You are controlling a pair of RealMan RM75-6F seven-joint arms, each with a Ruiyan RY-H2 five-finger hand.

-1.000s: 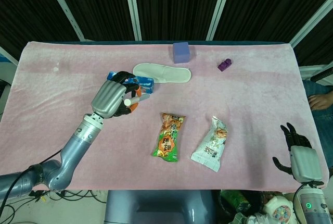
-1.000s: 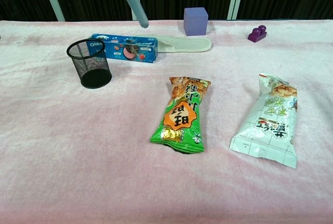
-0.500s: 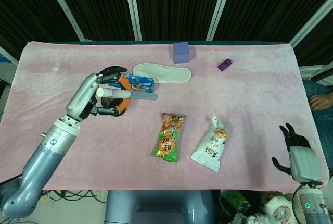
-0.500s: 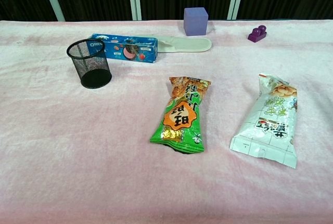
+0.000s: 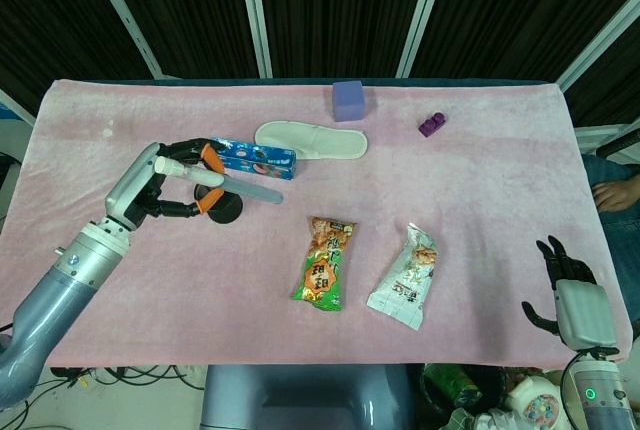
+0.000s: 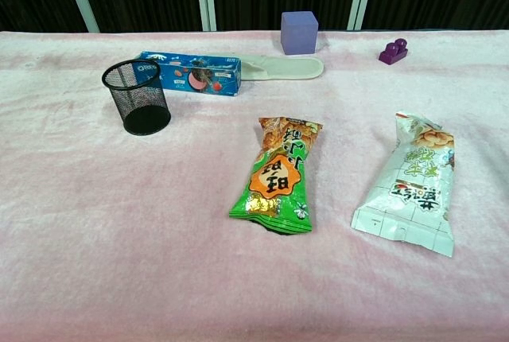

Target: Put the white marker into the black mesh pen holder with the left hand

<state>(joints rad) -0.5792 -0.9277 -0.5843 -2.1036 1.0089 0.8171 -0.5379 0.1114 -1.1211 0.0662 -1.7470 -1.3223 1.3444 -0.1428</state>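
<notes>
White marker point(image 5: 232, 185) in left hand point(image 5: 165, 182) (apparently pinched)

You had two snack packets on the cloth: a green one point(image 6: 275, 176) and a white one point(image 6: 412, 183). There was one mesh pen holder point(image 6: 137, 96), one white marker point(image 5: 228, 182), one blue box point(image 6: 195, 74), one white slipper point(image 6: 282, 67), one purple cube point(image 6: 299, 33) and one small purple toy point(image 6: 393, 52).
</notes>
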